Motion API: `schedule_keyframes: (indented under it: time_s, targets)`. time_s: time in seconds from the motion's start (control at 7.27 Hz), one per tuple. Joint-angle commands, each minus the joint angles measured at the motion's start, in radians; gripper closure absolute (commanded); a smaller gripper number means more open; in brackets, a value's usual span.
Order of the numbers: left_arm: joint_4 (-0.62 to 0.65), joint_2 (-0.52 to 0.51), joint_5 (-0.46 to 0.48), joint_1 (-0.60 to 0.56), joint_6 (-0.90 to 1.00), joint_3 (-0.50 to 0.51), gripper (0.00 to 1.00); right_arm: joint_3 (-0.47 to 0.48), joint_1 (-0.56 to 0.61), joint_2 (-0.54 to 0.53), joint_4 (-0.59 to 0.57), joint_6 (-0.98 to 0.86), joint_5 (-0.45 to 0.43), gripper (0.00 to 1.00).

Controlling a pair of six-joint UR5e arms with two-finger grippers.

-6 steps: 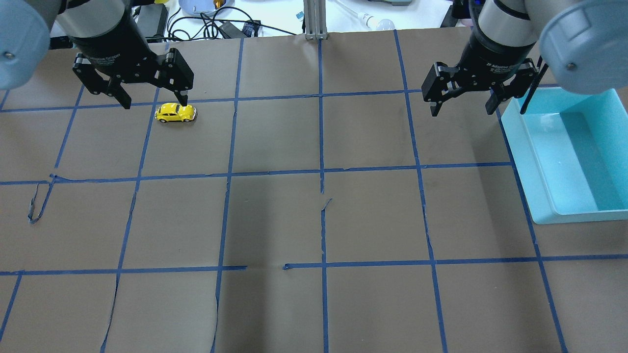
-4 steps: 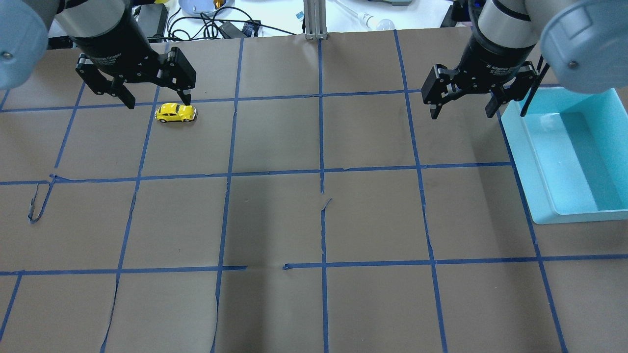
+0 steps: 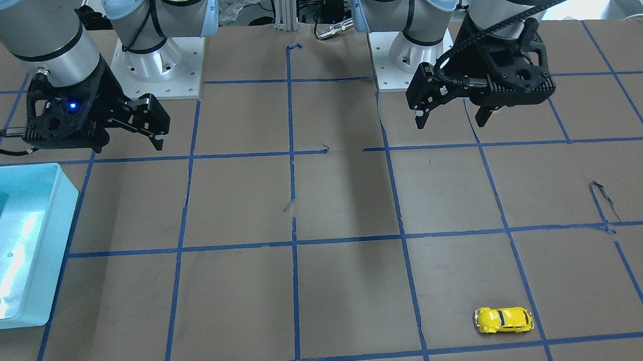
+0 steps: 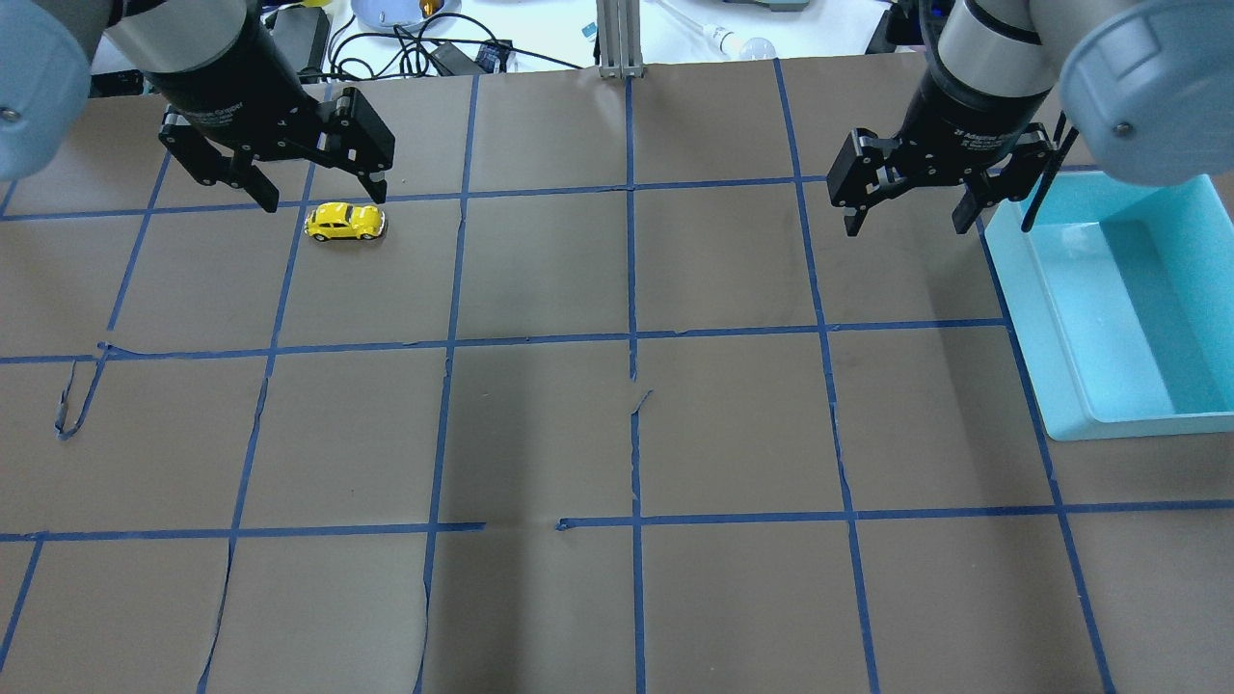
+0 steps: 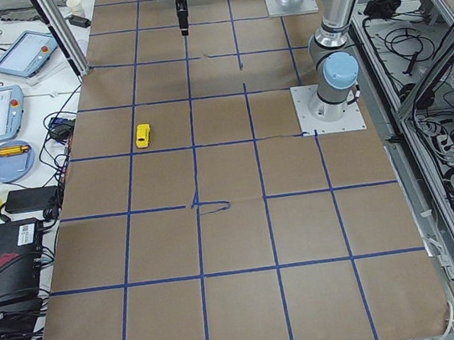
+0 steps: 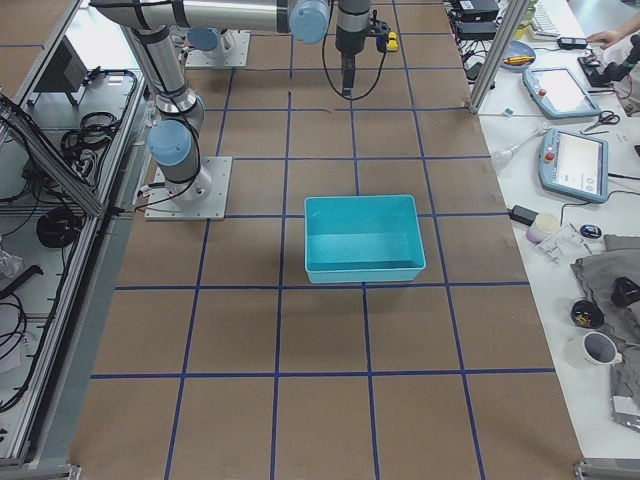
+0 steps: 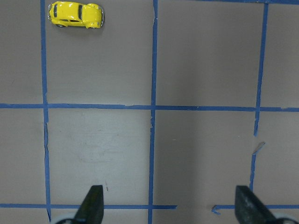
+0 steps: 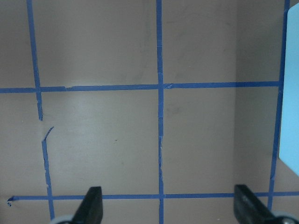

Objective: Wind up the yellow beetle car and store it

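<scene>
yellow beetle car (image 4: 345, 222) on its wheels at table's 10 o'clock, beside a tape line, well apart from teal bin (image 4: 1036, 318) at the 3 o'clock edge. Left gripper (image 4: 325, 200) raised, pointing down, jaws wide, clear of car. Right gripper (image 4: 906, 228) likewise, near bin rim.

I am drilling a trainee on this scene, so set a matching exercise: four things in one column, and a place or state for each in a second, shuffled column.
Things
1. small glossy yellow toy beetle car
2. shallow turquoise plastic bin
3. left black two-finger gripper
4. right black two-finger gripper

Places or states
A. empty, nothing inside it
B. open and raised, close to the bin's corner
C. on its wheels, touched by nothing
D. open and raised, on the car's side of the table

Pairs: 1-C, 2-A, 3-D, 4-B
</scene>
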Motion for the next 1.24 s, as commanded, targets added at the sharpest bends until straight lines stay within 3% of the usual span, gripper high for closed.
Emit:
schedule_keyframes:
  time_s: [0.0, 0.14, 0.41, 0.55, 1.1]
  targets:
    - [0.014, 0.017, 0.003, -0.007, 0.005, -0.046, 0.00, -0.001, 0.000, -0.001, 0.003, 0.001, -0.001, 0.00]
    - [0.020, 0.011, 0.048, -0.007, -0.009, -0.043, 0.00, -0.001, 0.000, -0.001, 0.003, -0.001, 0.000, 0.00]
    - [0.044, -0.009, 0.040, 0.005, -0.009, -0.016, 0.00, -0.001, 0.000, -0.001, 0.003, -0.001, 0.000, 0.00]
    - [0.145, -0.024, 0.038, 0.007, -0.007, -0.006, 0.00, -0.001, 0.000, -0.003, 0.005, -0.001, 0.000, 0.00]
    - [0.124, -0.006, 0.049, 0.013, 0.002, -0.019, 0.00, 0.001, 0.000, 0.002, -0.007, -0.001, 0.002, 0.00]
